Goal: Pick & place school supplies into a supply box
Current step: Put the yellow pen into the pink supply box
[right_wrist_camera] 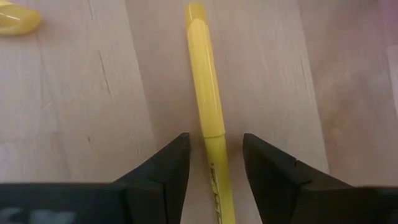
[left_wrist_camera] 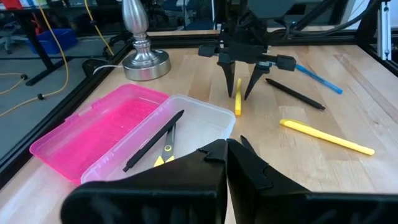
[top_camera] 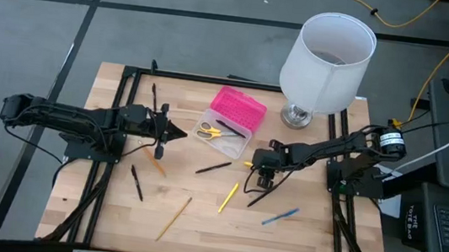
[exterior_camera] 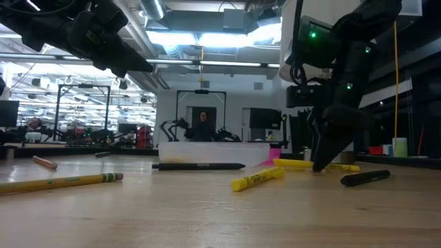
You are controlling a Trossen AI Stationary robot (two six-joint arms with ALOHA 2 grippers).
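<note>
The supply box lies open at the table's far middle, with a pink half (top_camera: 240, 108) and a clear half (top_camera: 225, 140). The clear half holds yellow-handled scissors (top_camera: 207, 131) and a black pen (left_wrist_camera: 153, 141). My right gripper (right_wrist_camera: 214, 140) points down, open, just right of the box. Its fingers stand on either side of a short yellow pen (right_wrist_camera: 204, 87) lying flat on the table (left_wrist_camera: 237, 107), with a gap on each side. My left gripper (top_camera: 180, 133) hangs shut above the table left of the box, holding nothing.
Loose on the wood are a yellow pen (top_camera: 228, 197), black pens (top_camera: 213, 168) (top_camera: 137, 181), a blue pen (top_camera: 280, 216) and two pencils (top_camera: 173, 218). A white lamp (top_camera: 325, 61) stands at the far right, close behind the right arm.
</note>
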